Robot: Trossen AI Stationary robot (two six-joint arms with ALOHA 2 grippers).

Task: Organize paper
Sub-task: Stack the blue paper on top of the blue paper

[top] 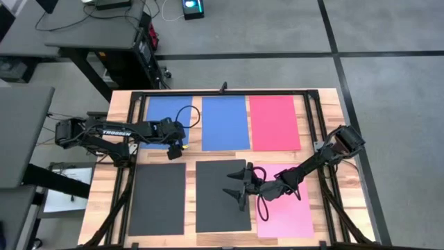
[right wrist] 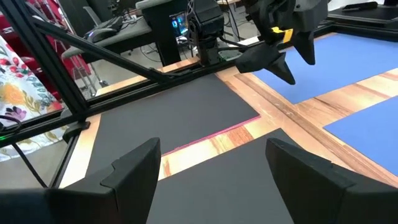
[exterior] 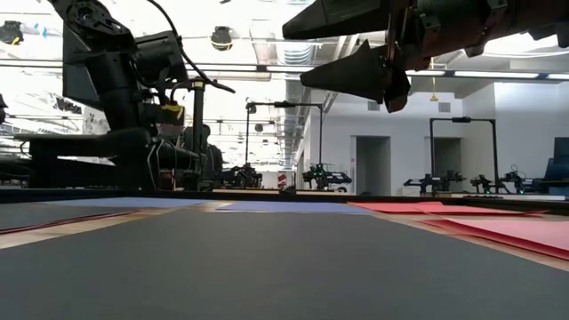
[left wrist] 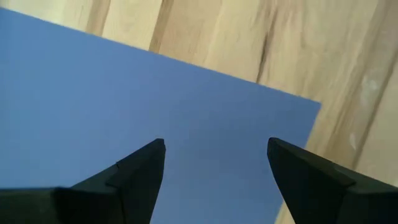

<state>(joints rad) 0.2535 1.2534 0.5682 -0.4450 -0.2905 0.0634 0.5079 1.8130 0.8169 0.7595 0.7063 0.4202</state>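
Observation:
Six sheets of paper lie flat on the wooden table. The far row is blue (top: pixel 168 118), blue (top: pixel 225 123) and red (top: pixel 274 123). The near row is black (top: pixel 158 198), black (top: pixel 222 194) and pink (top: pixel 284 217). A pink edge (right wrist: pixel 214 132) peeks out from under the near-left black sheet. My left gripper (top: pixel 174 153) is open and points steeply down over the near right corner (left wrist: pixel 305 109) of the far-left blue sheet. My right gripper (top: pixel 232 184) is open and nearly level above the middle black sheet (right wrist: pixel 249 180).
A black metal frame (top: pixel 312 104) runs around the table's edges, and its rail (right wrist: pixel 74 43) stands along the left side. Arm cables (top: pixel 258 173) loop over the near sheets. Dark side tables (top: pixel 83 35) stand beyond the table's far left.

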